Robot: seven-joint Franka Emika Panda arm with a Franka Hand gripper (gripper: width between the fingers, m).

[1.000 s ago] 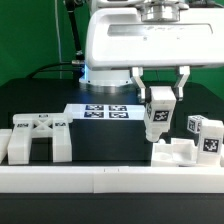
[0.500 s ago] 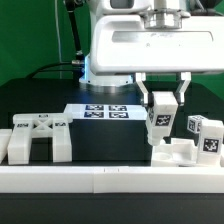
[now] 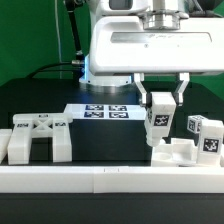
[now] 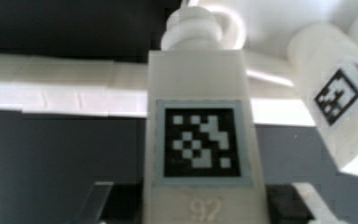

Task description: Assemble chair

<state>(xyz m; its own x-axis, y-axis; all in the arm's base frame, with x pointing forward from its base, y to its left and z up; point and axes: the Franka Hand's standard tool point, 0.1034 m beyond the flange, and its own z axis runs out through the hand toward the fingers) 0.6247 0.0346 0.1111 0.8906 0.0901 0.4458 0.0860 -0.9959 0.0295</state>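
The block (image 3: pixel 160 117) is matte white with a black-and-white square tag (image 4: pixel 202 145). The frame (image 3: pixel 38 141) and cube (image 3: pixel 204 131) are white with like tags. The marker board (image 3: pixel 105 112) is white with black-patterned squares. The table (image 3: pixel 110 146) is black and the backdrop (image 3: pixel 30 40) green.

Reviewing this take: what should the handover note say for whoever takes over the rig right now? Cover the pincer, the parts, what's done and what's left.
Pincer: shut on a tagged white leg, held upright.
Parts: the leg hangs over the cluster of white pieces on the exterior view's right, beside a tagged block. Whether it touches them cannot be told. An arch-shaped piece stands apart on the exterior view's left.
Done: leg picked up.
Left: seat the leg, then join the remaining parts. No chair stands yet.
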